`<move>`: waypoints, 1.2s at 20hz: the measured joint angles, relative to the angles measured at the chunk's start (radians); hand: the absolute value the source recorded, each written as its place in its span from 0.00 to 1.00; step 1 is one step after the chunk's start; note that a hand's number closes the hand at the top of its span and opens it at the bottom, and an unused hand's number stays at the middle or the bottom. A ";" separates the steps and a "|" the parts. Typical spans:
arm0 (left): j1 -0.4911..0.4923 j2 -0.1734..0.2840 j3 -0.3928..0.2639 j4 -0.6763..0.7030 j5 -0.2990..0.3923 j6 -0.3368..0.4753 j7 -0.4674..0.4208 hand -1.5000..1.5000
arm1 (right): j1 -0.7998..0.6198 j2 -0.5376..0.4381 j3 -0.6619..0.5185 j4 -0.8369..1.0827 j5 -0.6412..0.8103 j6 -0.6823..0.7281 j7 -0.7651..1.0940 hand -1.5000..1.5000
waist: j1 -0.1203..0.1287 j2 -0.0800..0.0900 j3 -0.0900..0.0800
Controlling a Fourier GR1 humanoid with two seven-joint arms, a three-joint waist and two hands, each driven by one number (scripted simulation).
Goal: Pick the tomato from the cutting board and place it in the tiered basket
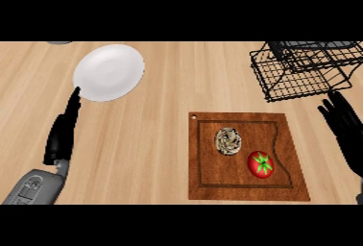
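Lowest in frame, the tomato (pixel 261 164) on the cutting board (pixel 241 187) at lower right is likely light, smooth and bruisable; grasp its round sides with the spread, empty right robot hand (pixel 345 126).

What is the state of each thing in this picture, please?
tomato: on the cutting board, untouched
speckled object: on the board, beside the tomato
tiered basket: holds nothing visible
white plate: bare
left hand: open, holds nothing
right hand: open, holds nothing
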 measured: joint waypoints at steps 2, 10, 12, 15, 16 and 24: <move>0.004 -0.011 0.004 -0.016 0.021 -0.028 -0.006 0.50 | -0.007 0.003 -0.005 -0.002 -0.005 0.052 -0.056 1.00 | 0.000 -0.001 0.002; -0.004 -0.132 -0.027 -0.079 0.193 -0.184 -0.005 0.50 | 0.018 0.078 -0.069 -0.030 0.010 0.087 -0.342 0.00 | -0.019 -0.003 0.004; -0.003 -0.136 -0.024 -0.092 0.224 -0.223 0.005 0.50 | 0.036 0.109 -0.075 0.008 0.038 0.105 -0.453 0.00 | -0.011 -0.002 0.005; 0.010 -0.132 -0.014 -0.109 0.256 -0.267 0.011 0.50 | 0.071 0.098 -0.055 0.013 0.124 0.148 -0.592 0.00 | -0.004 -0.003 0.005; 0.015 -0.138 -0.018 -0.114 0.258 -0.269 0.014 0.50 | 0.093 0.092 -0.041 -0.004 0.161 0.151 -0.625 0.00 | -0.005 -0.003 0.005; 0.040 -0.124 0.010 -0.123 0.275 -0.298 0.009 0.50 | 0.318 -0.059 -0.051 -0.263 0.425 0.034 -0.603 0.00 | -0.032 -0.010 0.000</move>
